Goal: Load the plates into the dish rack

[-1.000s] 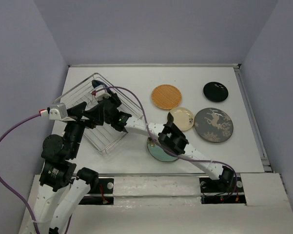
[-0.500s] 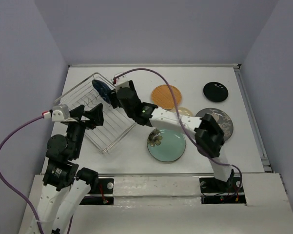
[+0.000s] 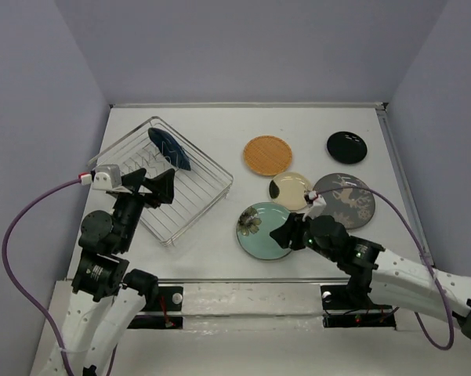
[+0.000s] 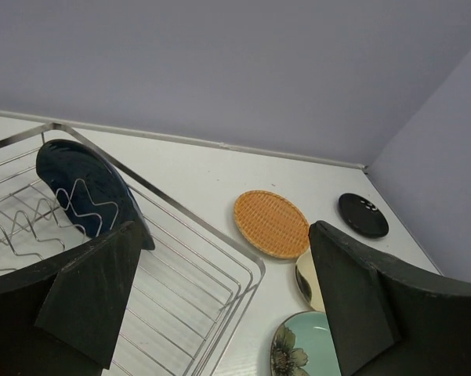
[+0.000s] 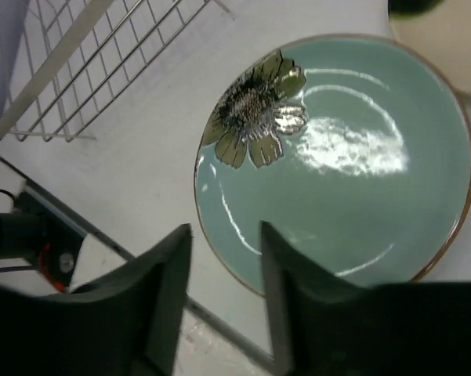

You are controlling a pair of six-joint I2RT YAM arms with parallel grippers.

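Note:
The dish rack (image 3: 166,182) sits at the left, and a dark blue plate (image 3: 170,149) stands on edge in its far corner. Flat on the table lie the orange plate (image 3: 267,155), cream plate (image 3: 291,190), teal flower plate (image 3: 264,230), grey deer plate (image 3: 345,200) and black plate (image 3: 346,146). My right gripper (image 5: 223,235) hovers over the teal plate (image 5: 337,157), jaws partly apart above its right side and holding nothing. My left gripper (image 4: 219,305) is open above the rack's (image 4: 219,266) near right side, with the blue plate (image 4: 86,192) beyond it.
Grey walls close in the white table on the left, back and right. A raised rail (image 5: 102,235) runs along the table's near edge just below the teal plate. The rack's corner (image 5: 102,63) lies left of that plate. A purple cable (image 3: 31,211) loops off the left arm.
My right arm has pulled back out of the rack, leaving the dark blue plate standing there, and swung right and near to the teal plate. The left arm has hardly moved.

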